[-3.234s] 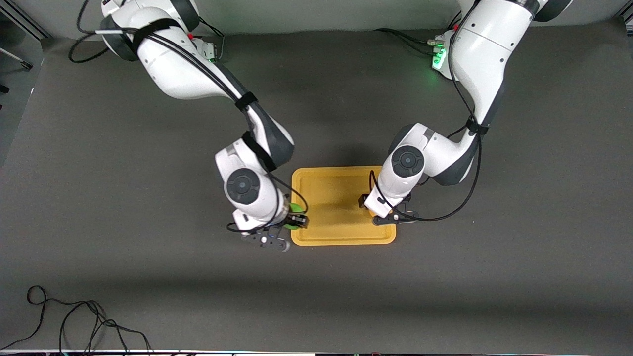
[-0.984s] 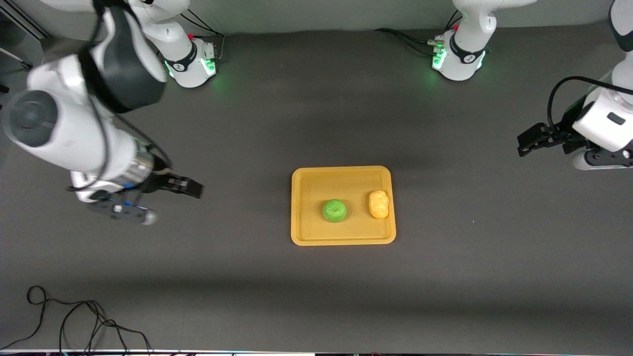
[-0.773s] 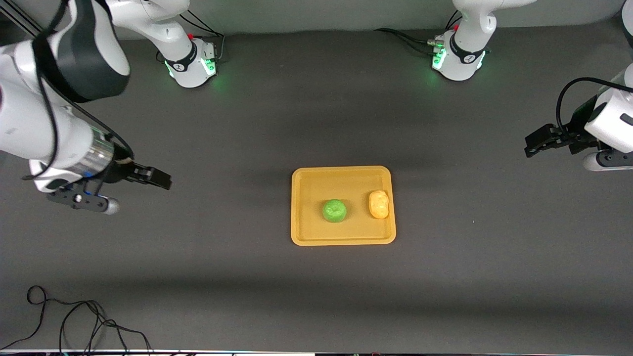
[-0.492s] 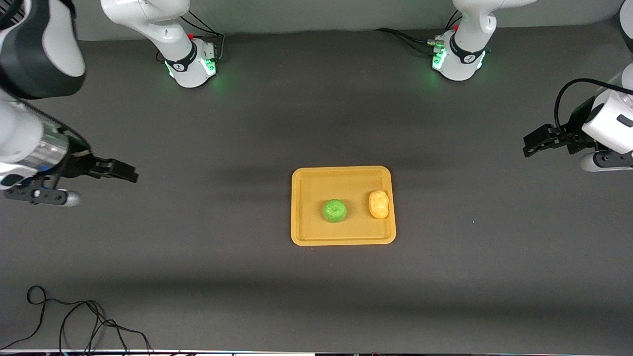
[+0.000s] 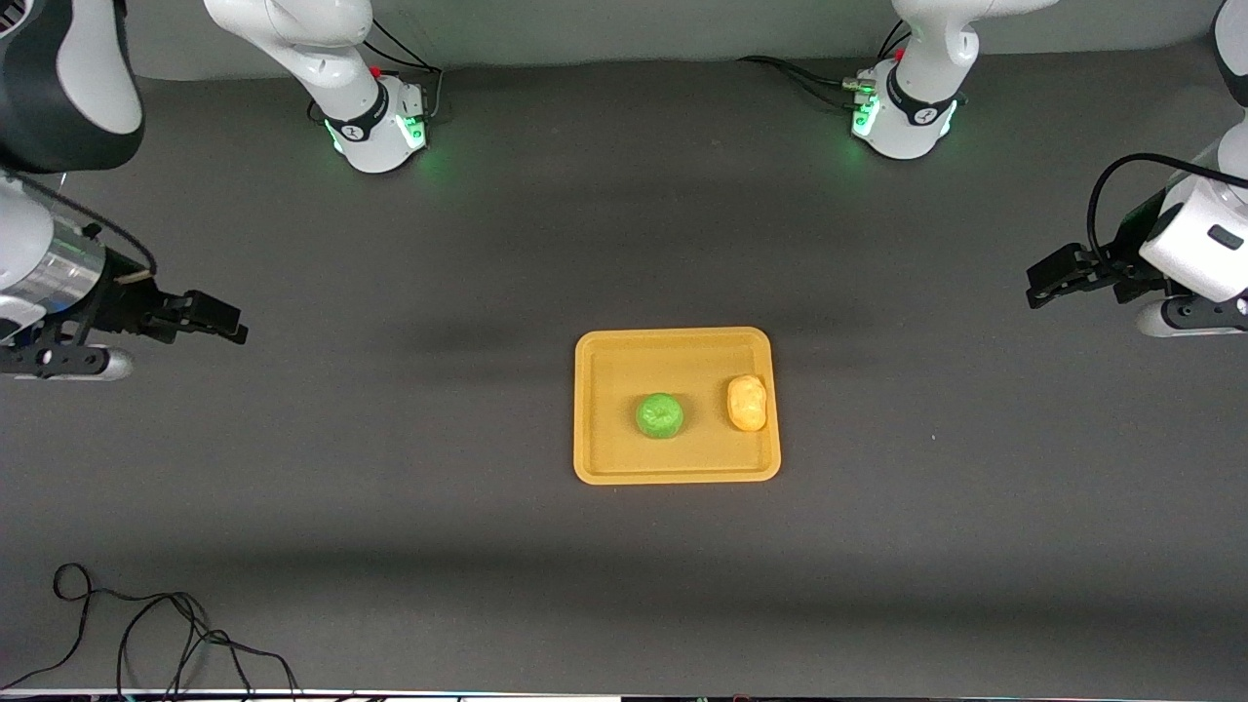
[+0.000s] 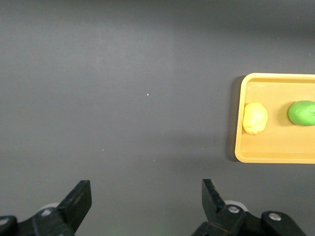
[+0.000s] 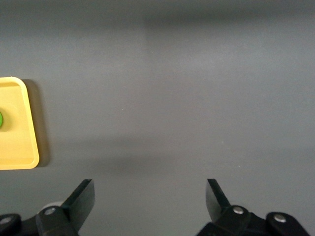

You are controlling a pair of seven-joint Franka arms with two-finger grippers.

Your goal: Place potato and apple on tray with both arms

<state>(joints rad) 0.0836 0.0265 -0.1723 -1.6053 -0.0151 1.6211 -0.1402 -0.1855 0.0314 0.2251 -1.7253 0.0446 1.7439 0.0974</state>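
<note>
The yellow-orange tray (image 5: 604, 458) lies mid-table. On it sit the green apple (image 5: 659, 415) and, beside it toward the left arm's end, the lumpy yellow-orange potato (image 5: 747, 403). My left gripper (image 5: 1045, 280) is open and empty, raised over bare table at the left arm's end. My right gripper (image 5: 222, 320) is open and empty, raised over bare table at the right arm's end. The left wrist view shows the tray (image 6: 248, 152), potato (image 6: 255, 118) and apple (image 6: 302, 112) past my open left gripper (image 6: 146, 196). The right wrist view shows a tray corner (image 7: 19, 147) past my open right gripper (image 7: 150, 196).
The dark grey table (image 5: 624, 585) spreads around the tray. A loose black cable (image 5: 146, 634) lies at the near corner at the right arm's end. Both arm bases (image 5: 375, 127) (image 5: 902, 122) glow green along the table's edge farthest from the front camera.
Both grippers let go of the fruit on the tray and drew back to their own ends of the table. In the last half second the right gripper moved slightly farther out.
</note>
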